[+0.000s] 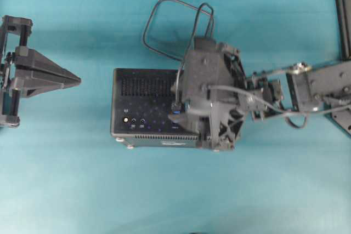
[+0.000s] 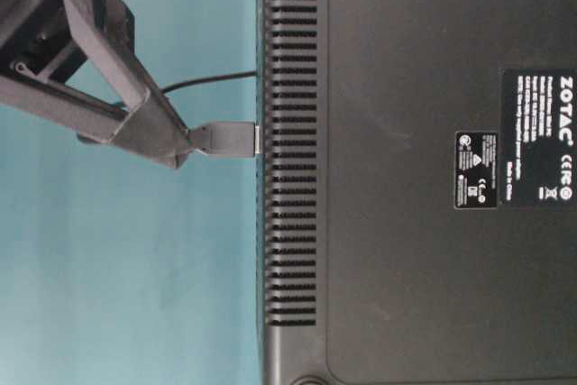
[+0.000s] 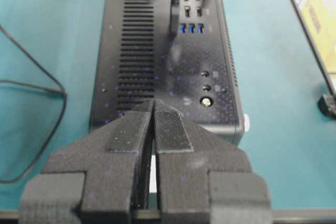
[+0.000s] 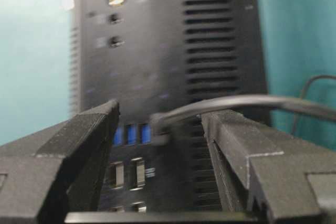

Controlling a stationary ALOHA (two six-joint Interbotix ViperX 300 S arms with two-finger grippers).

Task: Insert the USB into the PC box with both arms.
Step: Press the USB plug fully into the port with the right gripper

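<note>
The black PC box (image 1: 143,89) lies on the teal table with its port panel facing up. The USB plug (image 2: 225,139) stands in the panel beside the blue ports (image 4: 131,134), its metal end against the box. Its thin black cable (image 4: 236,100) runs off over my right finger and loops on the table behind the box. My right gripper (image 4: 160,114) hovers over the plug (image 4: 160,129), open, with both fingers apart from it. The right fingers have their tips on either side of the plug. My left gripper (image 1: 77,80) is shut and empty, left of the box.
In the left wrist view the box (image 3: 194,66) lies straight ahead of my shut left gripper (image 3: 154,103), with a cable loop (image 3: 58,90) on the table to its left. A black frame rail (image 1: 343,15) runs along the far right edge.
</note>
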